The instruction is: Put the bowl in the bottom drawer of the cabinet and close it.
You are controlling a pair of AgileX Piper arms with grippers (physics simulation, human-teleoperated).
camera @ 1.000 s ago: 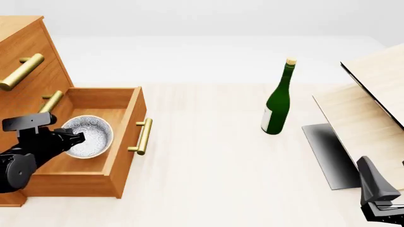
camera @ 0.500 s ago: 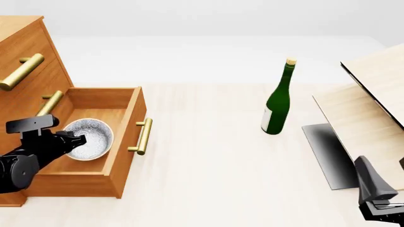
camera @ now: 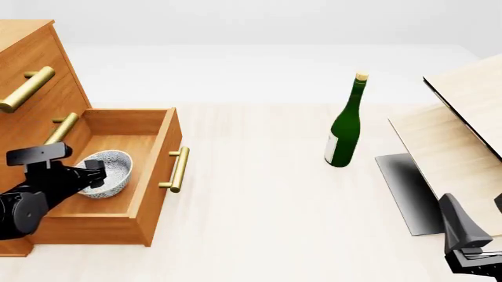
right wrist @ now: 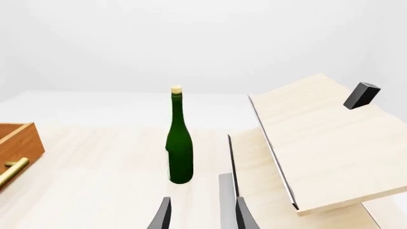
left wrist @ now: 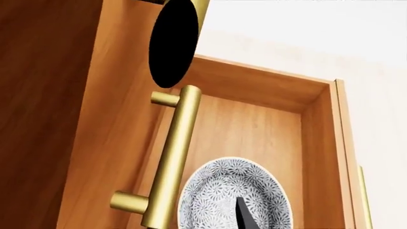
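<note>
Nearest to us, low on the right, the right end effector (camera: 471, 258) sits parked by the edge of the surface (camera: 267, 205). Its wrist view shows the fingers (right wrist: 164, 215) standing apart with nothing between them. It looks to be idling there to keep out of the other arm's way.

Across on the left, the left end effector (camera: 93, 175) reaches into the bottom drawer (camera: 153, 170), which is pulled well out so its inside is open from above. The bowl (camera: 106, 173) is inside that drawer, tilted in the front view, its near rim right at the fingertips. Whether the jaws grip that rim or have let go, I cannot tell: the wrist view shows only one dark fingertip (left wrist: 243, 214) over the speckled bowl (left wrist: 232, 195). The drawer's brass bar handle (camera: 178, 169) faces the open surface, free for a push.

I'd say the placing step is about finished, and closing the drawer is what remains. The end effector would have to clear the drawer front first.

Further back, the cabinet (camera: 32, 76) rises with its two upper drawers shut. Off to the right stands the green bottle (camera: 345, 126), upright and well apart from the drawer. Beyond it lean the pale wood panels (camera: 462, 117).
</note>
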